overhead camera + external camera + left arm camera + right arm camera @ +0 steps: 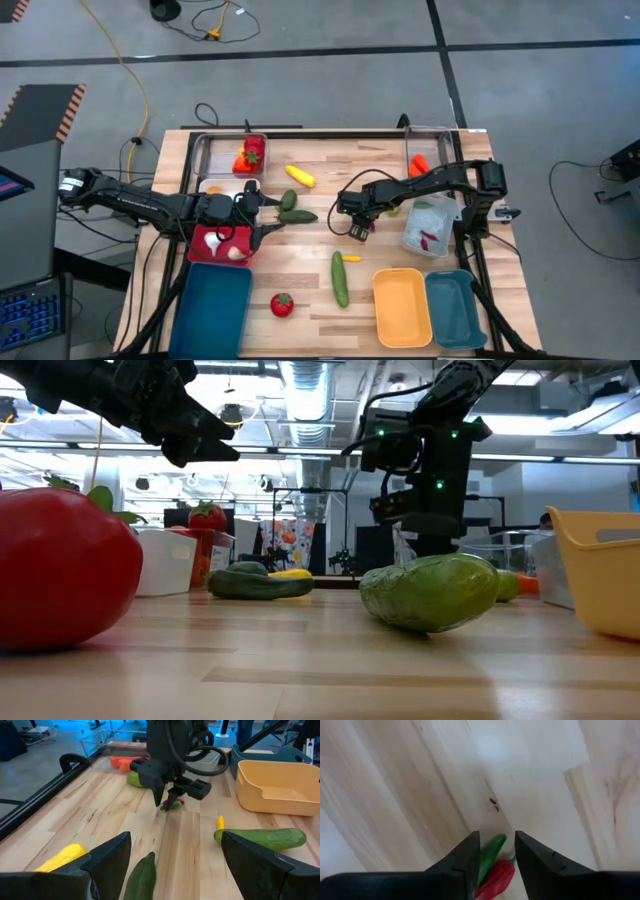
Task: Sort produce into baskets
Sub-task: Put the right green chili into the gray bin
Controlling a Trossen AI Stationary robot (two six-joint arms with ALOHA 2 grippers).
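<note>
Worktop (320, 215) of pale wood carries trays around its edge: dark teal tray (213, 308) at 7 o'clock, orange tray (401, 306) at 5 o'clock. Left gripper (272, 212) hangs spread above a cucumber (141, 879), just left of centre. Right gripper (496, 865), at centre, straddles a red chilli (496, 877) with its jaws parted; the chilli lies on the wood.
</note>
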